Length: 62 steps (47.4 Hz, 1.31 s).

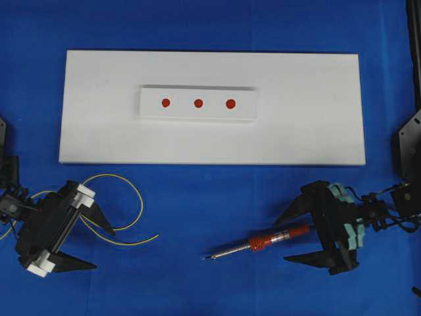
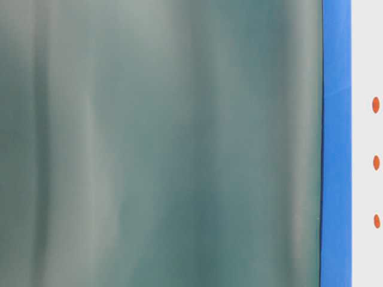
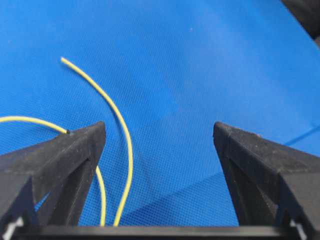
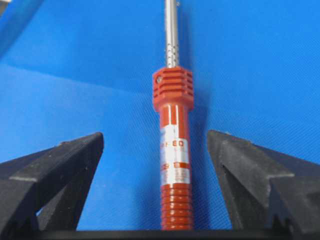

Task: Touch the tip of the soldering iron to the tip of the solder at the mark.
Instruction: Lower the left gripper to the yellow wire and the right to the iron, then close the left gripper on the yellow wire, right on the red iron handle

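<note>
Both grippers, left gripper (image 1: 92,245) and right gripper (image 1: 295,238), spread wide, grasping nothing, over blue cloth (image 1: 197,210); white board (image 1: 316,112) beyond.

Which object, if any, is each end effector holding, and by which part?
Nothing is held. The right end effector straddles the soldering iron handle, open; the left end effector stands open over the solder.

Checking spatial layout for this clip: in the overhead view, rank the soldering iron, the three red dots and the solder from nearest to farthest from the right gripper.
From the right gripper:
1. Soldering iron, lying on the blue mat with its handle between the open jaws.
2. Right red dot, up on the white block.
3. Middle red dot.
4. Left red dot and the solder, far left by the left gripper: too close to call.
</note>
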{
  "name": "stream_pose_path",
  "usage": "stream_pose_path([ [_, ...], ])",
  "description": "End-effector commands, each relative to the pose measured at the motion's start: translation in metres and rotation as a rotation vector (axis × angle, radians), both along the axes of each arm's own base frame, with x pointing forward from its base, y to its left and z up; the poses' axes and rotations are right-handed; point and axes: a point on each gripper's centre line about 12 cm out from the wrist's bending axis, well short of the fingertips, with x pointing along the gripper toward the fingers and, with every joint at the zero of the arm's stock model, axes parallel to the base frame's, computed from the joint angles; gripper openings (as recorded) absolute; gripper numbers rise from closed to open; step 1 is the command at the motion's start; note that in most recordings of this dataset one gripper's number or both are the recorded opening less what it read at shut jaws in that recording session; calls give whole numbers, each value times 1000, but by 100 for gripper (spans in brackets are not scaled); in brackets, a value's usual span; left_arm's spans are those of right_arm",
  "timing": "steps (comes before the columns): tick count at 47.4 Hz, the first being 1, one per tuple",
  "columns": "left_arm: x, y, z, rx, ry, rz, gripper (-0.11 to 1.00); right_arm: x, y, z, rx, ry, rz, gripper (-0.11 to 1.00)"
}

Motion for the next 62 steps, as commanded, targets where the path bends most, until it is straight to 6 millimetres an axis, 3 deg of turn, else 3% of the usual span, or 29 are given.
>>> stream_pose_path([
  [1, 5, -4, 0, -10, -17, -1, 83, 6, 3, 3, 15, -26, -13, 84],
  [17, 6, -4, -12, 14, 13, 1, 76, 14, 6, -10, -4, -1, -27, 83],
  [25, 6, -1, -15, 23, 22, 10, 70, 17, 5, -13, -14, 1, -32, 77],
  [30, 8, 5, -20, 39, 48, 28, 60, 19, 2, -17, -23, 10, -50, 61],
  [37, 12, 8, -24, 52, 69, 45, 33, 21, -1, -25, -36, 28, -60, 23],
  [42, 13, 8, -24, 55, 67, 43, 14, 23, -2, -25, -36, 27, -67, 6],
  [47, 13, 8, -24, 60, 66, 42, 3, 24, -3, -24, -35, 25, -69, 6],
  [55, 14, 7, -22, 57, 61, 42, 3, 25, -3, -23, -32, 21, -70, 6],
  [62, 19, 4, -11, 33, 45, 48, 3, 27, 0, -8, -4, 23, -66, 6],
])
